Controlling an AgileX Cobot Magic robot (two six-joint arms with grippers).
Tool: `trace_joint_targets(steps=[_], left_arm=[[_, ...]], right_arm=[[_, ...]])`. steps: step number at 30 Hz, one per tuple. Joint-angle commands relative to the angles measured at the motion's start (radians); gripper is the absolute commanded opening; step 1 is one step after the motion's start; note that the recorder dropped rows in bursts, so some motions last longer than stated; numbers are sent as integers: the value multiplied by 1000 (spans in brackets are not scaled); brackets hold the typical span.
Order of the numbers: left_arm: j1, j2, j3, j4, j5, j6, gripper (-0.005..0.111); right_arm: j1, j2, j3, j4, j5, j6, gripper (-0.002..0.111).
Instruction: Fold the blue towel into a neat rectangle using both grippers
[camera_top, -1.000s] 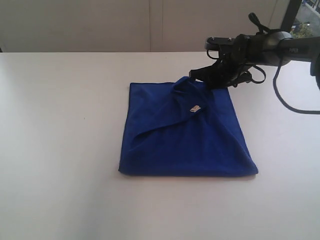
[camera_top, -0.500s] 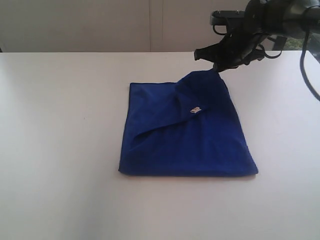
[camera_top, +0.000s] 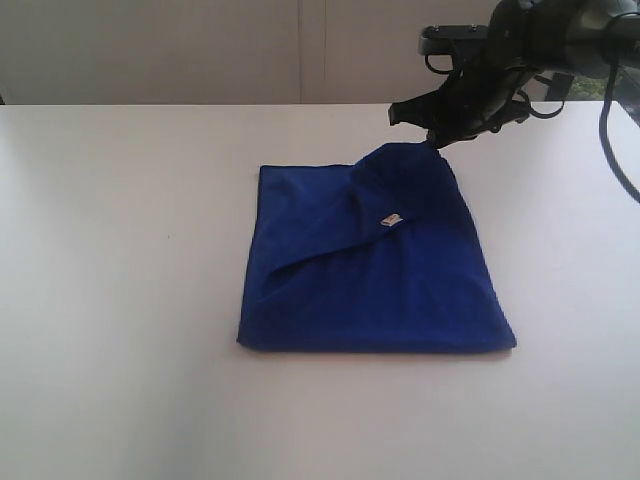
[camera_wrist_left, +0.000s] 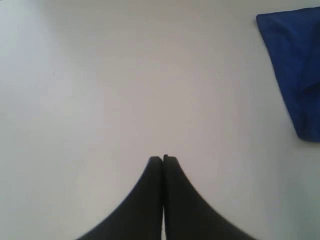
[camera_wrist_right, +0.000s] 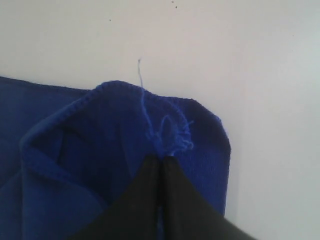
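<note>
The blue towel (camera_wrist_left: 296, 70) runs off the left wrist view's edge; the right arm (camera_top: 572, 30) is cropped.

We record that the right gripper (camera_top: 432, 142) has risen since one second ago, lifting the far right corner of the blue towel (camera_top: 370, 280) into a peak.

left gripper (camera_wrist_left: 163, 158): jaws pressed together | right gripper (camera_top: 433, 140): tips angled down, jaws clamped on blue towel (camera_top: 370, 275) corner
</note>
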Motion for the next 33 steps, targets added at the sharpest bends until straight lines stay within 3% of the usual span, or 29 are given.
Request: trace_joint_targets(steps=[1,18,20,24,25,27,28,29,30,33], left_arm=[[3,-7,7,-7,3,10,0],[3,10,7,-25,-195,16,0],[3,97,7,-140,-192,69,0],[-10,450,7,-488,-307,392,0],[-43,551,7,-535,-374,440,0],[-178,716,7,-517,-537,445,0],[-283,827,7,-500,-684,445,0],[-322,870,7,-500,-750,445,0],[-408,976,-9,-500,-892,436,0],[-518,1172,-121,-500,-962,433,0]], right_arm=[[-1,0,3,-6,0,-12,0],[-1,0,3,-6,-4,-12,0],[-1,0,3,-2,-7,-12,0],[-1,0,3,-2,-7,-12,0],[-1,0,3,-2,-7,-12,0],[-1,0,3,-2,-7,-12,0],[-1,0,3,-2,-7,-12,0],[-1,0,3,-2,-7,-12,0],[-1,0,3,-2,-7,-12,0],[-1,0,3,-2,-7,-12,0]])
